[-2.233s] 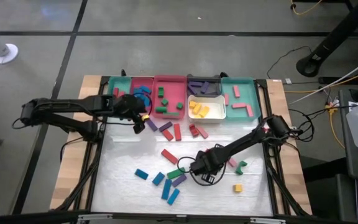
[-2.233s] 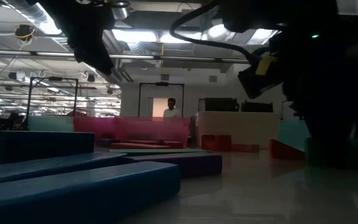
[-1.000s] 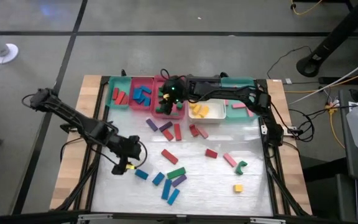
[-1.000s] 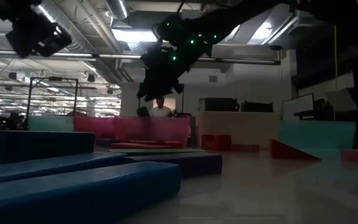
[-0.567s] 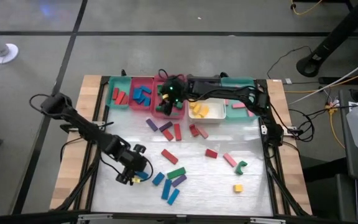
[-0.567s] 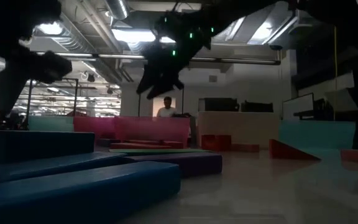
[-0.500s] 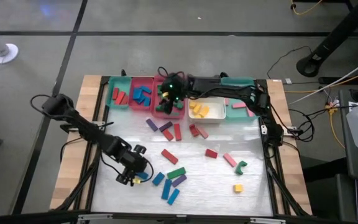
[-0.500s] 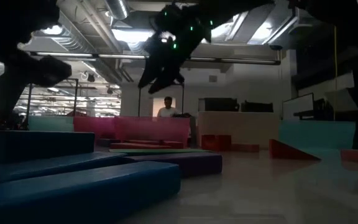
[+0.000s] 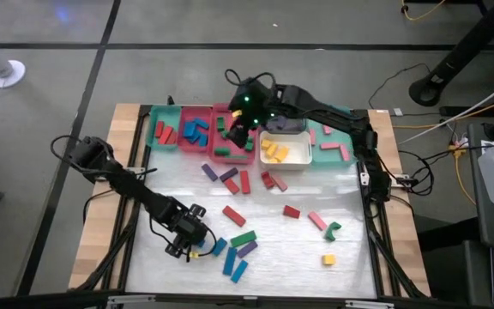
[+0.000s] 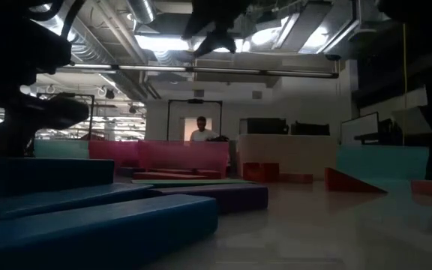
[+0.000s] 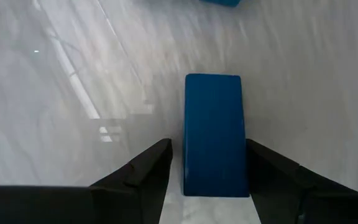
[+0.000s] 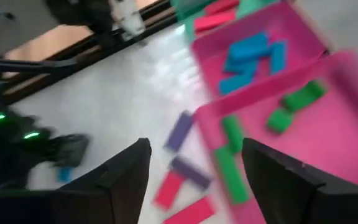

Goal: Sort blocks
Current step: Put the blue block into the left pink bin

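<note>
Your left gripper (image 11: 207,163) is sitting over a blue block (image 11: 214,134), fingers spread either side of it

That block lies flat on the white table (image 9: 350,257), front-left, next to more loose blocks (image 9: 238,249); can't tell if the fingers touch it. Your right gripper (image 9: 237,129) is up over the pink tray (image 9: 216,157) of green blocks (image 12: 294,104) at the back, fingers apart with nothing between them
</note>
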